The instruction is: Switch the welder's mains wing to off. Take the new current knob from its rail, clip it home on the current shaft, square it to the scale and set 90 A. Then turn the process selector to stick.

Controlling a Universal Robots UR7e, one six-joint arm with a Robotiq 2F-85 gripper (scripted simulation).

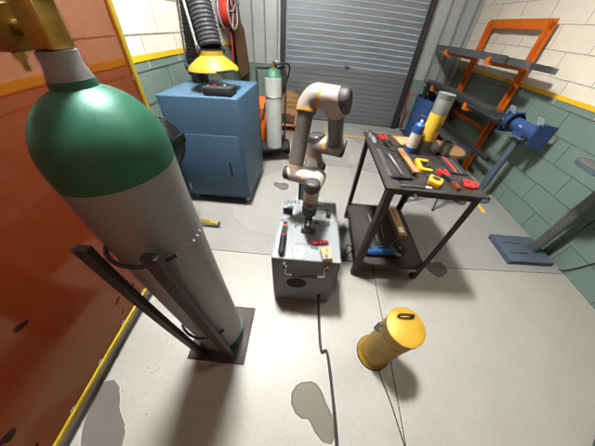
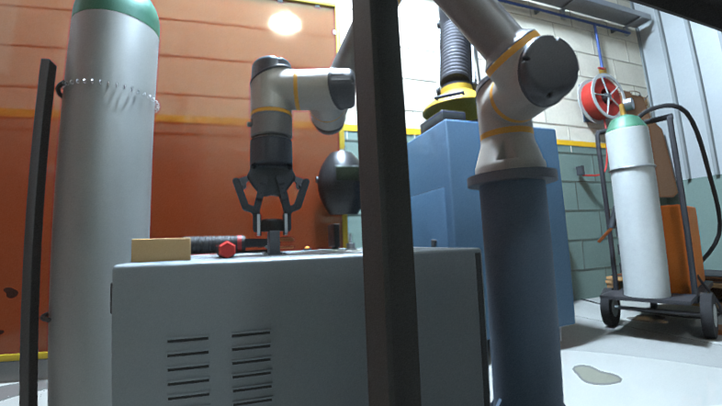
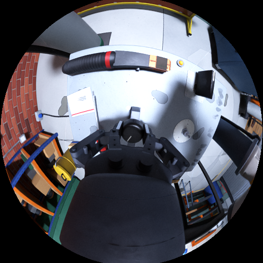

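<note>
My gripper (image 3: 132, 130) (image 2: 271, 224) (image 1: 307, 225) points straight down over the middle of the grey welder's top panel (image 3: 147, 98), closed around the black current knob (image 3: 132, 131), which has a white pointer line and sits atop its rail post (image 2: 273, 241). The bare current shaft (image 3: 185, 133) stands in a round white scale (image 3: 183, 130) to the right of the knob. A black square block (image 3: 204, 84) sits further back right on the panel. A red part (image 2: 226, 248) lies near the front of the panel, partly hidden under my fingers in the wrist camera.
A black-and-red handled tool (image 3: 115, 62) lies along the far edge of the panel, beside an amber lamp (image 3: 180, 63). A white label card (image 3: 81, 101) sits left. A tool cart (image 1: 418, 177) stands right of the welder and a green-topped gas cylinder (image 1: 125, 192) left.
</note>
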